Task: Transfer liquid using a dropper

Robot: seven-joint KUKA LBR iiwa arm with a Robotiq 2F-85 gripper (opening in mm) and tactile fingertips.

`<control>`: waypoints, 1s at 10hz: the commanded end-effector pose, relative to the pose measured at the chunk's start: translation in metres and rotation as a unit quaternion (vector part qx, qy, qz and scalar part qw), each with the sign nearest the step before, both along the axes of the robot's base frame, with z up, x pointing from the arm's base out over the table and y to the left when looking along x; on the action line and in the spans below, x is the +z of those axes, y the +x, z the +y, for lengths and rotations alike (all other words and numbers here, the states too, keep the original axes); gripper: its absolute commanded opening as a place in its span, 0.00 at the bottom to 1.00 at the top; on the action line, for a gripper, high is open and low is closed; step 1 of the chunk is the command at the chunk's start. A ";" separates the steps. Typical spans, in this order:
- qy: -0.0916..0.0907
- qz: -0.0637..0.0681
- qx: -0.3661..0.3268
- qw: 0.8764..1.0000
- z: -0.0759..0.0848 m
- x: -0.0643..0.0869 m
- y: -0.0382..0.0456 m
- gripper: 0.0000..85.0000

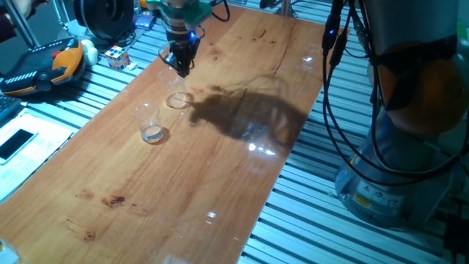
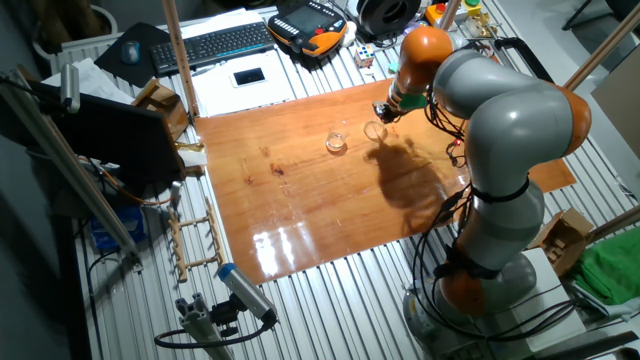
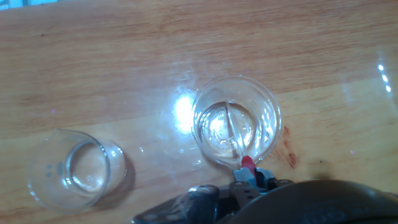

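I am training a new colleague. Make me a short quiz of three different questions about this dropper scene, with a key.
1. True or false: the dropper points into the glass beaker below the gripper.
2. How many glass vessels stand on the wooden table? A) one B) two C) four
3. Fill in: the dropper's end at the gripper is ____ in colour.

Key: 1 true; 2 B, the two glass beakers; 3 red.
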State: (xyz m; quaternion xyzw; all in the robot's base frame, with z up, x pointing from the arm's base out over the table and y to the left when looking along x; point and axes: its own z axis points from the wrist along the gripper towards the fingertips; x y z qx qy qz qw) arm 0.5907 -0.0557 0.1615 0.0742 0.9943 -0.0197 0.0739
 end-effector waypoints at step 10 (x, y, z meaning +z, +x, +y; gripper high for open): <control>0.011 0.014 -0.053 0.998 0.031 0.081 -0.0226 0.01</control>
